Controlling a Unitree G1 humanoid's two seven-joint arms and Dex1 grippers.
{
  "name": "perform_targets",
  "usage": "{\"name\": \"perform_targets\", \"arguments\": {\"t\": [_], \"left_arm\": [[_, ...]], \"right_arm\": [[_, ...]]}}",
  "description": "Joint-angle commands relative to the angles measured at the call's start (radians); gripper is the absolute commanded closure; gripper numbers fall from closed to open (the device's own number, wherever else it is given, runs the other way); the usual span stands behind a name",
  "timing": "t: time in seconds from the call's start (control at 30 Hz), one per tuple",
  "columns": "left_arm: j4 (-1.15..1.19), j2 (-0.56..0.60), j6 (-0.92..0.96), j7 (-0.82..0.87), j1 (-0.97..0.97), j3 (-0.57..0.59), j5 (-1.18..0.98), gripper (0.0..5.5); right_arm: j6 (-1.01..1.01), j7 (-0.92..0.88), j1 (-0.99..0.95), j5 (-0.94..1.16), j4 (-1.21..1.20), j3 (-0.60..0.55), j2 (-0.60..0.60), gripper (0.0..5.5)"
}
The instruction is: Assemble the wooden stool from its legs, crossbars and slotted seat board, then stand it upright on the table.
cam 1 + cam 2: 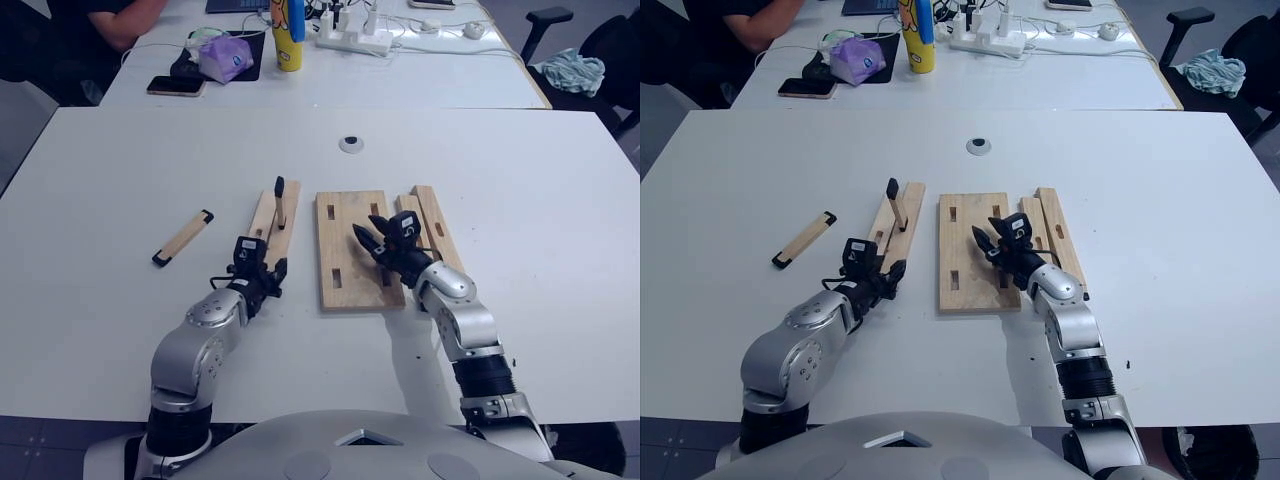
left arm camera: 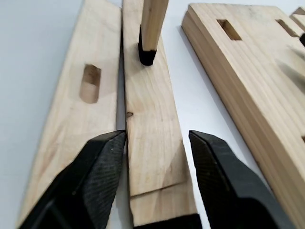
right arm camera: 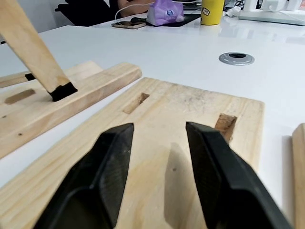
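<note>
Wooden seat board lies flat mid-table beneath the right gripper, jaws spread, forearm slanting low over it, while the left gripper, likewise spread, straddles the near end of a leg

On the surface the seat board is flanked by left legs and right legs; a loose crossbar is laid toward the left edge, a grommet near the far edge.

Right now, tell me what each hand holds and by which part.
Nothing is held. The left hand is open around the near end of a plank, not gripping it; the right hand is open over the seat board.
</note>
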Motion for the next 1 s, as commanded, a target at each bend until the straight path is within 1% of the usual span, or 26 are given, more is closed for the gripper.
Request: {"name": "perform_targets", "arguments": {"t": [0.03,0.27,0.4,0.6,0.63,0.7,0.77,0.87,1.0], "left_arm": [[-0.003,0.014,0.036,-0.011,-0.001,-0.003,-0.006,3.06],[0.031,0.041,0.031,-0.026,-0.019,-0.003,0.006,3.06],[0.078,0.056,0.035,-0.044,-0.056,-0.022,0.008,3.06],[0.154,0.1,-0.007,-0.072,-0.082,-0.039,0.024,3.06],[0.164,0.107,-0.014,-0.077,-0.082,-0.042,0.028,3.23],[0.179,0.126,-0.036,-0.086,-0.085,-0.047,0.038,3.39],[0.199,0.157,-0.063,-0.1,-0.096,-0.06,0.056,3.45],[0.211,0.183,-0.089,-0.115,-0.122,-0.05,0.064,3.45],[0.208,0.163,-0.173,-0.126,-0.135,-0.009,0.049,3.45]], "right_arm": [[0.011,-0.01,0.012,0.0,-0.016,0.004,0.004,3.47],[0.005,-0.019,0.016,-0.001,-0.016,0.006,0.012,3.47],[0.001,-0.023,0.011,-0.002,-0.011,0.008,0.017,3.47],[-0.003,-0.032,0.01,-0.002,-0.011,0.008,0.027,3.47],[-0.004,-0.033,0.012,-0.001,-0.013,0.007,0.028,3.47],[-0.004,-0.037,0.013,0.0,-0.016,0.005,0.029,3.47],[-0.002,-0.042,0.012,0.003,-0.018,0.0,0.03,3.47],[0.015,-0.046,0.008,0.017,-0.026,-0.011,0.035,3.47],[0.056,-0.061,-0.019,0.029,-0.033,-0.028,0.04,3.47]]}}
